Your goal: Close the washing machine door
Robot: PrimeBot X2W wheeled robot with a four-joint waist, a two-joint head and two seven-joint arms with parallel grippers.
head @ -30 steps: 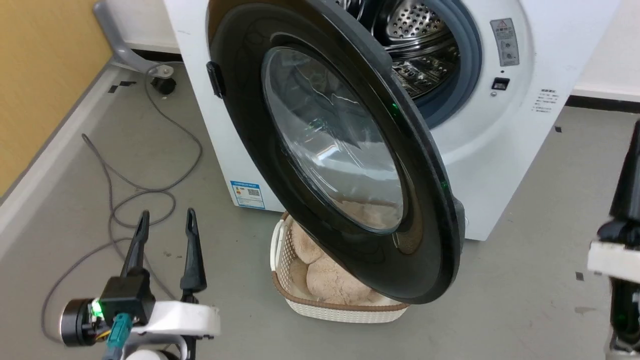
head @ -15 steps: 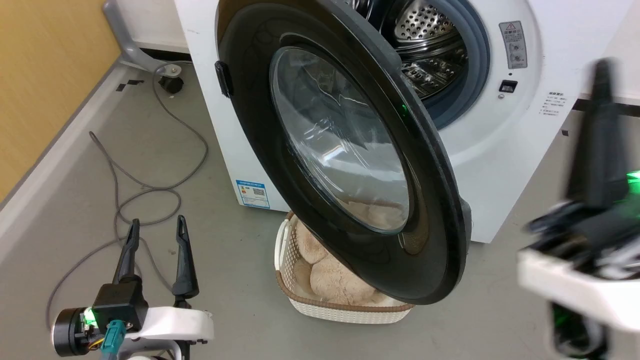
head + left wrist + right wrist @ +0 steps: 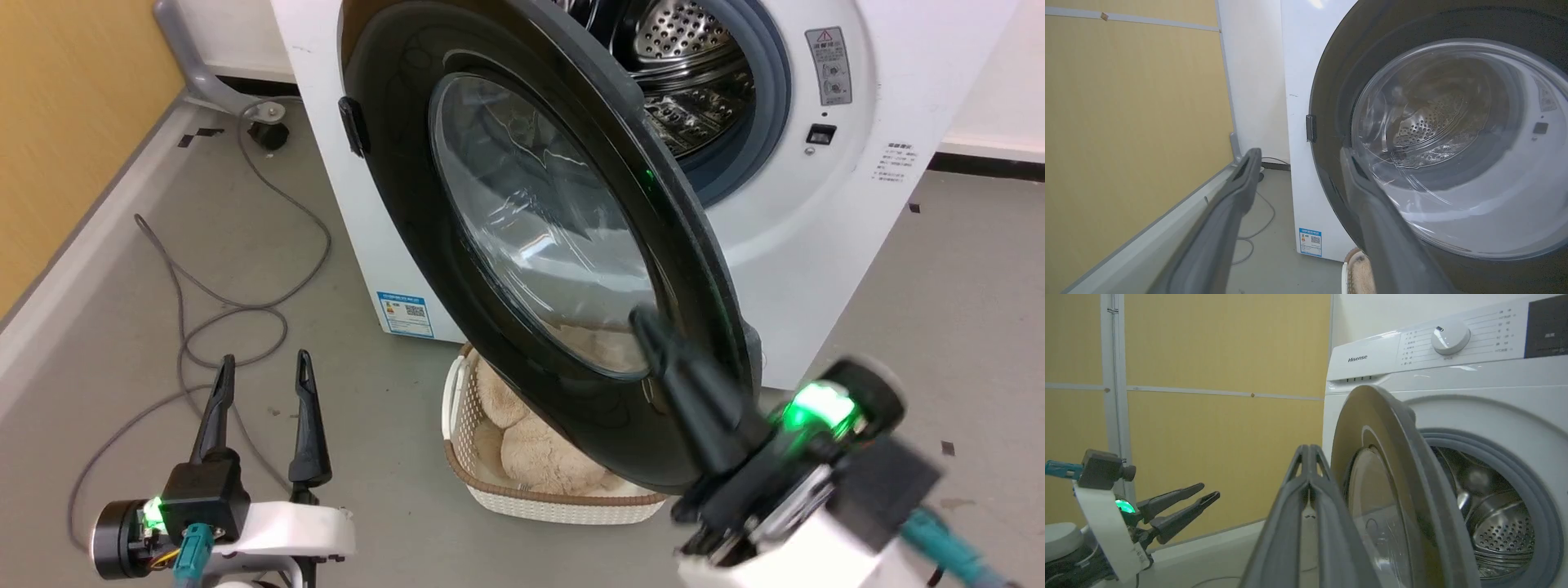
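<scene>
At upper centre of the head view the washing machine door (image 3: 522, 245) stood wide open, the right gripper (image 3: 642, 320) before it at lower right, fingers pinched together and empty, the left gripper (image 3: 265, 359) spread wide at lower left; at right in the left wrist view, then the right wrist view, it hung clear of the drum (image 3: 1502, 535), so the closing was all left to do.

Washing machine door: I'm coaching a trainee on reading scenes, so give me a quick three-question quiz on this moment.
1. True or false: the washing machine door is latched shut.
2. What stands beneath the door? A) a white basket B) a red bucket C) a pair of shoes
3. Fill in: the right arm's jaws are ___.
Key: 1 false; 2 A; 3 shut.
</scene>
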